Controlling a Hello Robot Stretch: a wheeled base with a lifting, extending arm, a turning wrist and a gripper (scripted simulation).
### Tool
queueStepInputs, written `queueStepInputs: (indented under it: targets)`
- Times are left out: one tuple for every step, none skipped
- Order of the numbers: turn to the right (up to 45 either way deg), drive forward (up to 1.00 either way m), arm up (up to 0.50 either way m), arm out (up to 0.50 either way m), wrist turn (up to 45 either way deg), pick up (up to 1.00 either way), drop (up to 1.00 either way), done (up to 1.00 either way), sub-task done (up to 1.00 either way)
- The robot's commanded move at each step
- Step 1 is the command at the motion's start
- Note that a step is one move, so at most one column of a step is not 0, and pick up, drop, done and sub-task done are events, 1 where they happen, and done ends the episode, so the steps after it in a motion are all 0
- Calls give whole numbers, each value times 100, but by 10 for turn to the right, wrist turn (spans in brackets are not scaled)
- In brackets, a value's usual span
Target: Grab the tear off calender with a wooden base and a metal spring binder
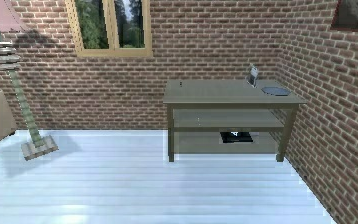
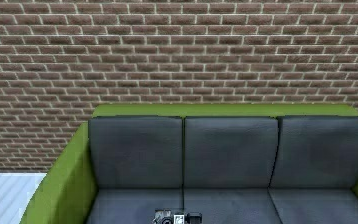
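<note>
A small upright thing point(image 1: 254, 73), grey with a pale face, stands at the back right of the brown table's top point(image 1: 212, 96) in the forward view; its shape is too small to tell as a calendar. At the arm side view's bottom edge, small white squares with black marks point(image 2: 183, 216) show with the gripper point(image 2: 163, 216) just left of them, low over the sofa's seat. I cannot tell whether the gripper holds anything.
A dark flat round thing point(image 1: 277, 90) lies on the table's right end, and a dark thing point(image 1: 234, 137) sits on its lower shelf. A floor lamp point(image 1: 17, 90) stands left of a window point(image 1: 112, 25). A green sofa with grey cushions point(image 2: 227, 150) backs onto the brick wall.
</note>
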Motion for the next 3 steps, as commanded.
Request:
queueStepInputs:
  targets:
    - [0, 0, 0, 0, 450, 0, 0, 0, 0]
    - [0, 0, 0, 0, 450, 0, 0, 0, 0]
    - [0, 0, 0, 0, 360, 0, 0, 0, 0]
